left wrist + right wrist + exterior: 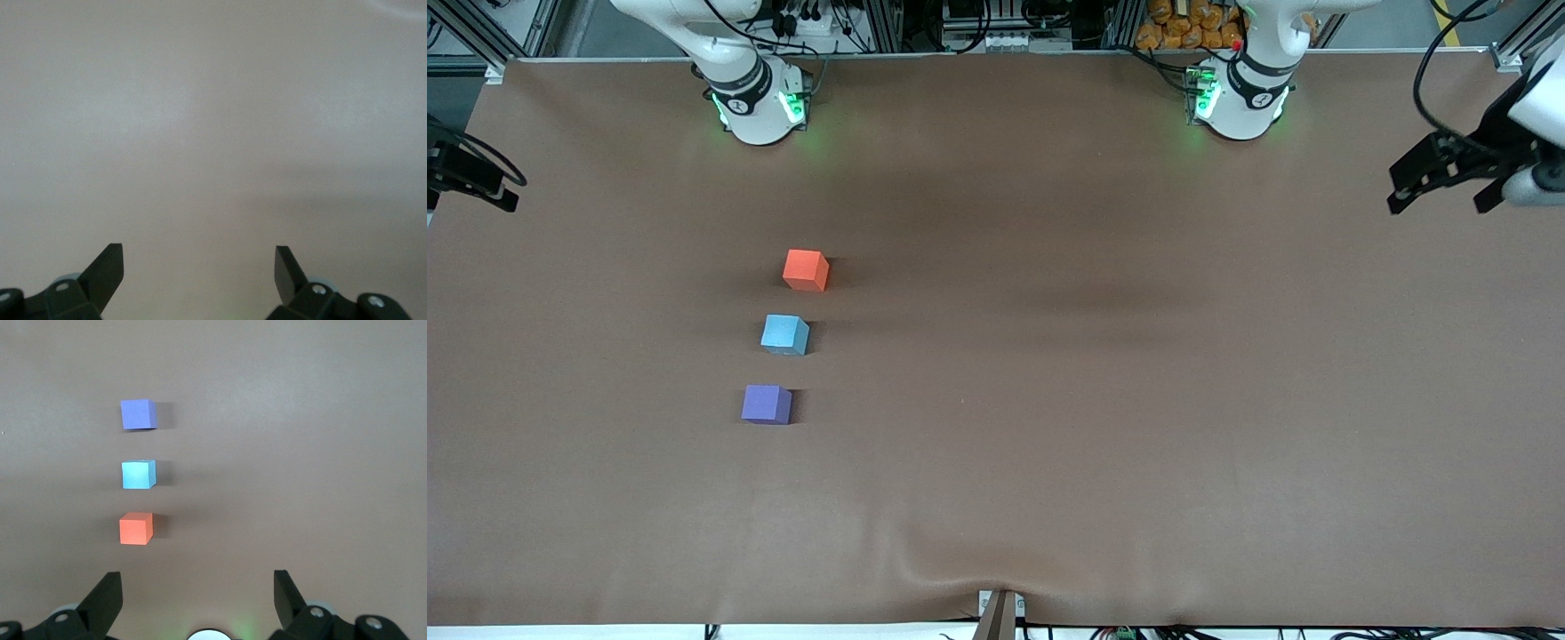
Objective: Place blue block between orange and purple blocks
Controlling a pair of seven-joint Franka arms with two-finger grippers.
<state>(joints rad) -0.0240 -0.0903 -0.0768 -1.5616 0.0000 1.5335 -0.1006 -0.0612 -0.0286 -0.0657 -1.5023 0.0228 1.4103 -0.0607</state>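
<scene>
Blue block (784,334) is sitting on the table (1103,373) in line with the other two cubes: orange block (806,269) is lying farther from the front camera, purple block (766,404) nearer, blue one between them. All three are resting flat, apart from each other with bare table showing in the gaps, toward the right arm's end of the table. The line is running slightly skewed, not square to the table edge.

Judging by the layout, the placement is looking done; nothing is gripping or touching the blue block.

Right gripper (198,590) is hanging high above the table over the area by its own base, looking down at the three cubes, fingers spread wide and holding nothing. In the front view only a dark part of it is showing at the frame edge.

Left gripper (1449,182) is waiting off at the left arm's end of the table, over bare surface, claw wide and empty.

No containers are showing anywhere on the table.
</scene>
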